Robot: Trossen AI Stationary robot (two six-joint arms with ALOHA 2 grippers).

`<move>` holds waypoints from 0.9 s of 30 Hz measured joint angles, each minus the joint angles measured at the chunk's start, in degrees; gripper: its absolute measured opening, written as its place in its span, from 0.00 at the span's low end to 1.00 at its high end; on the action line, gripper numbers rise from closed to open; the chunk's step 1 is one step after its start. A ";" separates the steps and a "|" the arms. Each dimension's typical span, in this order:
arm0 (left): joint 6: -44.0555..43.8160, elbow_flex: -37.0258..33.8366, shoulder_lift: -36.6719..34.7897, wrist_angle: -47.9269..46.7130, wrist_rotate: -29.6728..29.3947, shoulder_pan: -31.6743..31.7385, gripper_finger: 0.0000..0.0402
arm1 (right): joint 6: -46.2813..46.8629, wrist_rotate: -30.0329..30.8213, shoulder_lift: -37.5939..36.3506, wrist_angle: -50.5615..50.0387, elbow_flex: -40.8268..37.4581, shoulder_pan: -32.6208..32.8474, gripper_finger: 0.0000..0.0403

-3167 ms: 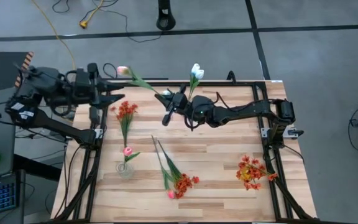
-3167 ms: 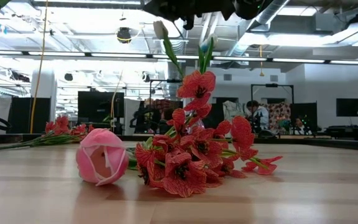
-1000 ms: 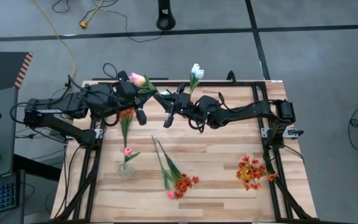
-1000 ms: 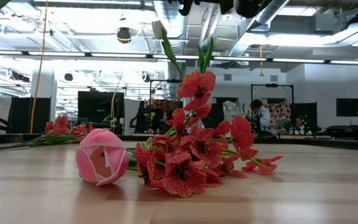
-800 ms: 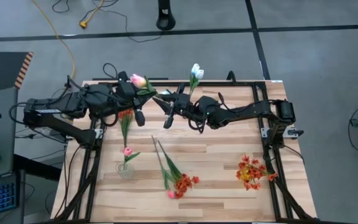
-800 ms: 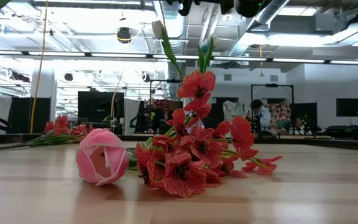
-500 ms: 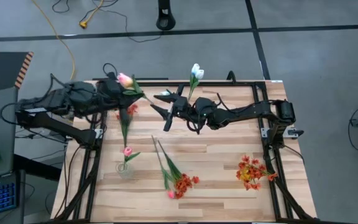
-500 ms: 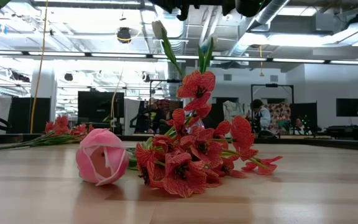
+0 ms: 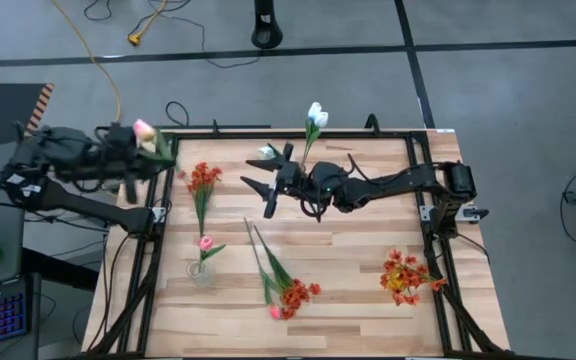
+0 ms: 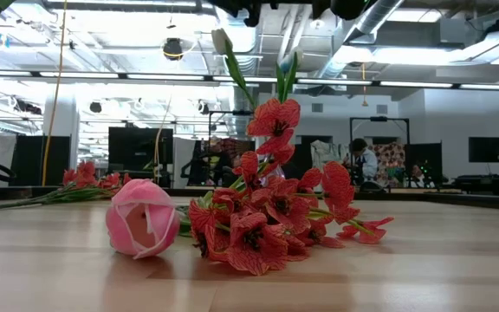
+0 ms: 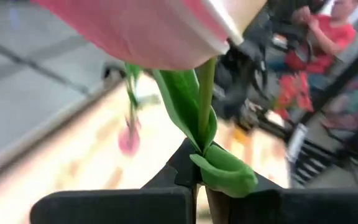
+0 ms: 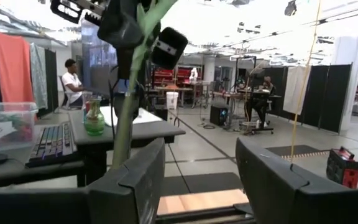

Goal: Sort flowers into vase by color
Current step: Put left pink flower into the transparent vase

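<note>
Since the earlier frames, the pink tulip (image 9: pixel 144 129) had been carried by the left gripper (image 9: pixel 158 152) from above the table's rear edge to beyond its rear-left corner, at about 10 o'clock from the table centre. Its green stem (image 11: pixel 205 99) was pinched between the left fingers (image 11: pixel 135 204), which were pressed together on it. The right gripper (image 9: pixel 258 185) was positioned over the table at about 11 o'clock, with its fingers (image 12: pixel 129 180) spread apart and nothing held between them. A white tulip (image 9: pixel 315 115) was located at 12 o'clock. A second pink tulip (image 9: pixel 205 243) stood in the glass vase (image 9: pixel 200 271) at 8 o'clock. Red-orange flowers (image 9: pixel 295 293) lay at 6 o'clock.
</note>
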 joint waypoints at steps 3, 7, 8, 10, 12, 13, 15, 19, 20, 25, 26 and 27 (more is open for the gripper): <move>-5.66 0.00 -1.56 -7.50 5.41 0.00 0.00 | -0.01 0.01 0.00 -0.23 0.00 0.37 0.55; -8.64 0.00 -1.68 -13.47 11.71 0.00 0.00 | -0.03 -0.01 -0.01 -1.20 0.00 0.51 0.55; -8.93 -0.15 -1.50 -13.80 12.75 0.00 0.00 | -0.03 -0.01 0.00 -1.25 -0.02 0.49 0.55; -8.88 -1.19 -1.33 -13.22 15.18 0.00 0.00 | -0.03 0.01 0.00 -1.10 -0.01 0.49 0.55; -8.66 -3.03 -1.20 -11.90 17.36 0.00 0.00 | -0.03 -0.01 0.00 -1.06 -0.02 0.49 0.55; -8.64 -4.28 -1.20 -10.72 18.12 0.00 0.00 | -0.03 -0.01 0.00 -1.08 -0.02 0.49 0.55; -8.56 -6.88 -1.30 -8.83 19.43 0.00 0.00 | -0.02 0.00 0.00 -1.08 -0.02 0.49 0.55; -8.67 -11.21 -1.42 -3.77 21.77 0.00 0.00 | -0.03 0.01 0.00 -1.09 -0.01 0.49 0.55; -8.70 -11.78 -1.42 -2.40 22.43 0.00 0.00 | -0.03 -0.01 0.00 -1.13 -0.01 0.49 0.55; -9.83 -11.95 -1.35 0.64 23.30 0.00 0.00 | -0.03 -0.01 0.00 -1.42 0.00 0.21 0.55; -9.90 -11.95 -1.52 0.43 23.27 0.00 0.00 | -0.03 -0.01 0.00 -1.47 0.00 0.21 0.55; -9.93 -11.95 -1.60 0.08 23.13 0.00 0.00 | -0.03 -0.01 0.00 -1.51 -0.01 0.18 0.55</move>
